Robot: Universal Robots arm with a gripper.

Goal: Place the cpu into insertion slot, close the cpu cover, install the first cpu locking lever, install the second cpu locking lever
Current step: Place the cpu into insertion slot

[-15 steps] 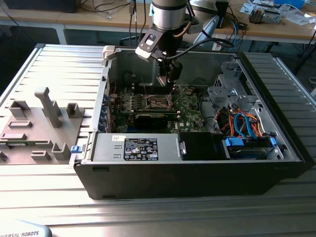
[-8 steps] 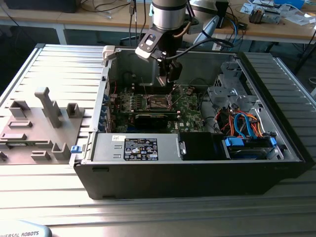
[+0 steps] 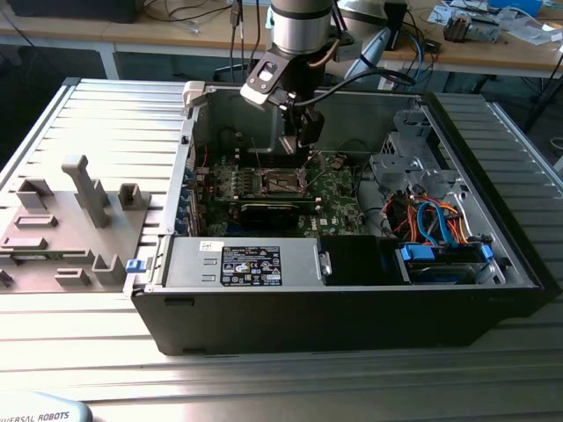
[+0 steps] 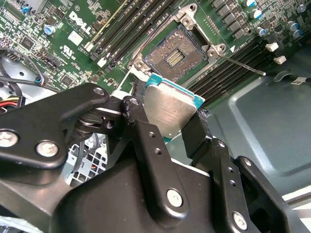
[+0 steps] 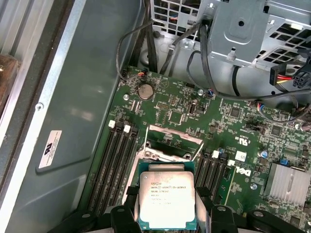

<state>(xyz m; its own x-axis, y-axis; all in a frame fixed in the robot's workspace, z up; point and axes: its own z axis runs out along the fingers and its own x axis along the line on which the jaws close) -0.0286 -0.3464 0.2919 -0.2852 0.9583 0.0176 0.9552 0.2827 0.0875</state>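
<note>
the claw (image 4: 170, 124) is shut on the cpu (image 4: 172, 109). its two black fingers (image 4: 146, 131) pinch opposite edges of the chip, and the dull silver top shows in both wrist views. in the exterior view the arm reaches down into the open computer case (image 3: 352, 299), which lies on its side on the ribbed tabletop (image 3: 281, 378), and the claw hangs over the far middle of the green circuit board (image 3: 339, 198).

the cpu is held in the air near the insertion slot (image 4: 174, 54) and apart from it. the slot's dark contact field is bare. in the first wrist view the cpu cover (image 5: 175, 138) looks raised off the slot, standing open. a thin locking lever (image 4: 240, 63) sticks out loose beside the slot.

as i judge it, the chip is picked up and brought close to the slot but not yet seated. the cover is not closed, and neither lever is latched, so only the pick-up is finished.
</note>
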